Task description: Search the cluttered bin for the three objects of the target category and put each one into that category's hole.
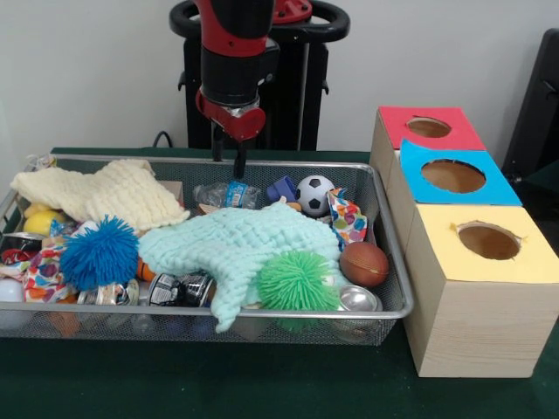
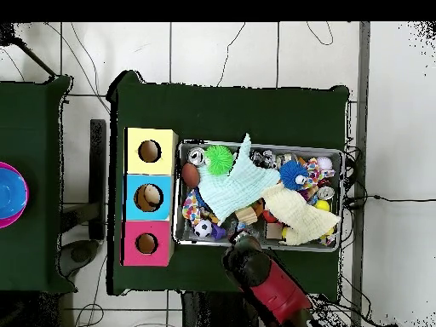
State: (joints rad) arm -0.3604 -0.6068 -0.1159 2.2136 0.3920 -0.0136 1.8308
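The bin is a silver wire mesh basket full of clutter; it also shows in the overhead view. My gripper hangs open and empty over the bin's far rim, just above a crushed plastic bottle. The red-topped box's hole is at the far right; in the overhead view it is left of the bin. In the overhead view the arm covers the gripper.
In the bin lie a mint knitted cloth, a cream knitted cloth, a blue spiky ball, a green spiky ball, a small soccer ball, a brown ball and cans. The blue-topped box and the yellow-topped box stand beside the red one.
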